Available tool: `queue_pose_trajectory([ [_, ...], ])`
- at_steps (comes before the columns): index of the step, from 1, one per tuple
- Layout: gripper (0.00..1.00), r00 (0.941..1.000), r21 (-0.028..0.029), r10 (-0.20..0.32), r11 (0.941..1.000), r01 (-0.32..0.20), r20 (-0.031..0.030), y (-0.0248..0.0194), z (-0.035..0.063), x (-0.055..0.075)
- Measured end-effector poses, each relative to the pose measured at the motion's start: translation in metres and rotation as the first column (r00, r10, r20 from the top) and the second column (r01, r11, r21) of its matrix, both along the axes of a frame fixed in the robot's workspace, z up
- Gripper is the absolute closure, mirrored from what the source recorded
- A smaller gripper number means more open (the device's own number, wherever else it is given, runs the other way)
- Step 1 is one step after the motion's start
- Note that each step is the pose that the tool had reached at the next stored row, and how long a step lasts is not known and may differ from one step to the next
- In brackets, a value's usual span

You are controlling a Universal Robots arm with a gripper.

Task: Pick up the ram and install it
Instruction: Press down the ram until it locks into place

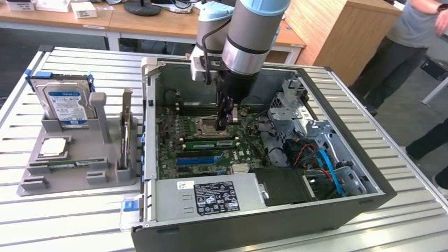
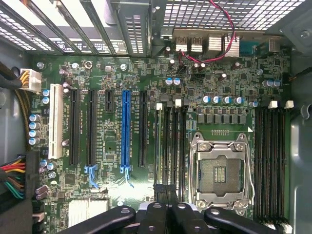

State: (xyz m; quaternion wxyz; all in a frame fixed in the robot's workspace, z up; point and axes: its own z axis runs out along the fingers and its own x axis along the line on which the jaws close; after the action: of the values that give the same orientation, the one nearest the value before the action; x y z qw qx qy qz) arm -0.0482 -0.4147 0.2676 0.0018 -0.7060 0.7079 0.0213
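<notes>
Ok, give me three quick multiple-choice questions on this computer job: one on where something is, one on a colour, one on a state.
1. Where are the arm's fingers?
A. Over the grey parts tray
B. Inside the open black computer case, above the green motherboard
C. Over the wooden desk

2. What colour is the long expansion slot standing between the black ones?
A. Blue
B. Red
C. Yellow

3. How do the fingers stand?
A. Wide open
B. Clamped on the hard drive
C. Shut

Answers:
1. B: the exterior view shows the arm reaching down into the case by the processor socket.
2. A: the wrist view shows one blue slot among the black ones.
3. C: the fingers are closed together over the board.
</notes>
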Motion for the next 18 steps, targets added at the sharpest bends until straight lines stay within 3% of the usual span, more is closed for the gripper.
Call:
queue_pose_trajectory([
  [10, 0.89, 0.9999, 0.0, -0.011, 0.9999, 0.011, 0.0, 0.0, 0.0, 0.0],
  [18, 0.89, 0.9962, 0.0, -0.087, 0.9962, 0.087, 0.0, 0.0, 0.0, 0.0],
])
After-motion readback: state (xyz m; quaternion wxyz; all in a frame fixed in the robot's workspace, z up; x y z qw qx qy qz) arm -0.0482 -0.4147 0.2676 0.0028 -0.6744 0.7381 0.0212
